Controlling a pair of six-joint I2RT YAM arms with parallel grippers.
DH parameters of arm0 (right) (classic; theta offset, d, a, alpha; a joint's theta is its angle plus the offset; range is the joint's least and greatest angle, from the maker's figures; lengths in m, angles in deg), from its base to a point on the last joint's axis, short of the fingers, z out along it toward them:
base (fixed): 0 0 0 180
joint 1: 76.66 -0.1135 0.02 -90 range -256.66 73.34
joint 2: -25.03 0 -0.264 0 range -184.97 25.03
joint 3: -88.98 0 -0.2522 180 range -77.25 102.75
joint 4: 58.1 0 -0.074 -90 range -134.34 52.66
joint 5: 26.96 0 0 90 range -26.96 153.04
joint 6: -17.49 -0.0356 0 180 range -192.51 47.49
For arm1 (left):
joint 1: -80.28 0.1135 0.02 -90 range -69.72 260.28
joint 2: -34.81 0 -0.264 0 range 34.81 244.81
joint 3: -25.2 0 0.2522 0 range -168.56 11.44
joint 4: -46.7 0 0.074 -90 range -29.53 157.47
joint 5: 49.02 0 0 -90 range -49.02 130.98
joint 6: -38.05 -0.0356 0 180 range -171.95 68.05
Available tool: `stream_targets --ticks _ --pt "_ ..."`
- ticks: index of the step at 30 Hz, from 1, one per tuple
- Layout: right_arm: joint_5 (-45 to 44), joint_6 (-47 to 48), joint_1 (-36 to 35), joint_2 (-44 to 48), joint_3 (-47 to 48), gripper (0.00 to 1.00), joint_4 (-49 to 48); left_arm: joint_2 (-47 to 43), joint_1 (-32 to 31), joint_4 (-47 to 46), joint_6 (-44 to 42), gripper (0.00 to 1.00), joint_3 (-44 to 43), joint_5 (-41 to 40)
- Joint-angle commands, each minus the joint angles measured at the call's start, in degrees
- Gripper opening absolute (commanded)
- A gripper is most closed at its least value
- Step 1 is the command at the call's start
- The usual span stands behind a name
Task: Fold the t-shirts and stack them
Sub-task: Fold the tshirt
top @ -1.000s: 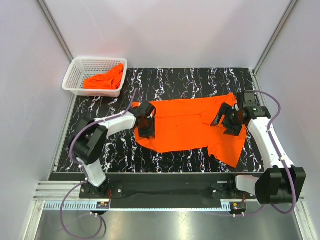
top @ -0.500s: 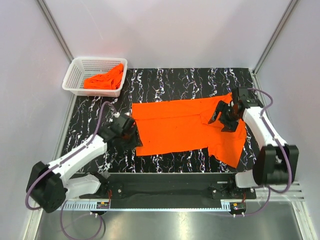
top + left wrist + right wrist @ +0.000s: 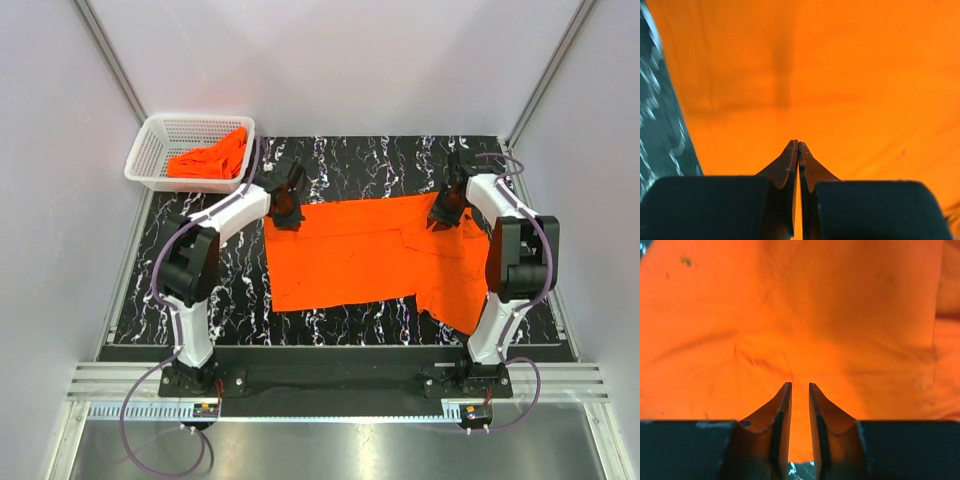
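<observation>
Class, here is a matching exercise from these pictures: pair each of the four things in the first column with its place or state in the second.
Column one:
1. spread t-shirt
2. bunched t-shirt
3. left gripper
4. right gripper

Column two:
A. narrowly open
B. in the white basket
C. flat on the marbled table
D. fully closed

Pairs: 1-C, 2-B, 3-D, 4-A

T-shirt (image 3: 370, 250) spread flat mid-bench (image 3: 350, 160), near-R part reaching toward front edge. Mesh basket (image 3: 160, 140) at bench's far-L corner, 2nd t-shirt (image 3: 210, 160) inside it. L jaws over spread shirt's far-L corner, R jaws over its far-R edge. Arm bases along near edge.
</observation>
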Motion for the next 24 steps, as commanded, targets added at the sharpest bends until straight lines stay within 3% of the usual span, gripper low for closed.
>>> stream_targets --ticks 1,13,24 --pt "-2.4 0.4 0.3 -4.0 5.5 0.24 -1.2 4.0 3.3 -0.3 -2.1 0.03 -6.8 -1.4" --pt "0.6 1.4 0.3 -15.4 12.9 0.21 -3.0 21.3 10.7 -0.2 -1.3 0.03 -20.6 6.6" --pt "10.2 -1.7 0.4 -27.4 26.1 0.22 -2.4 28.8 15.3 -0.6 -3.7 0.07 -34.0 8.3"
